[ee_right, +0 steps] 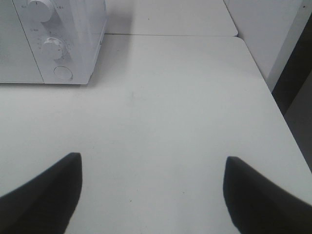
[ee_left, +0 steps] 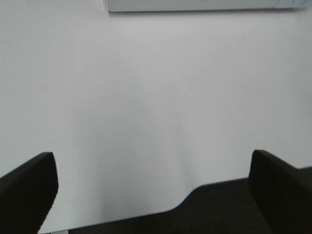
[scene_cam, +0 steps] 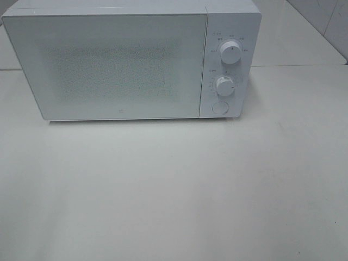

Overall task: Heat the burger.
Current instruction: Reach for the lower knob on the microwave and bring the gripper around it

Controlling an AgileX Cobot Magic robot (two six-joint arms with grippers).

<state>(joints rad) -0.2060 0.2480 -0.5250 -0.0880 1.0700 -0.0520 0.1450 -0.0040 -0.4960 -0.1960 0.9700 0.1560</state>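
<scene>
The burger shows in no view: it is not on the table point(scene_cam: 174, 190) and not in either claw. It may sit behind the door point(scene_cam: 109, 65) of the oven point(scene_cam: 228, 16), which is shut and too cloudy to see through; I cannot tell.

The oven stands far on the table. Its panel is on the right, with a top knob point(scene_cam: 231, 54), a lower knob point(scene_cam: 224, 85) and a round button point(scene_cam: 219, 107) below.

The left claw point(ee_left: 152, 161) gapes wide and empty over bare table. The right claw point(ee_right: 152, 161) is likewise spread, holding nothing, near and to the right of the panel.

The right claw looks best placed for the panel. It should meet a knob or the button squarely and press or turn gently, so the oven does not slide back.
</scene>
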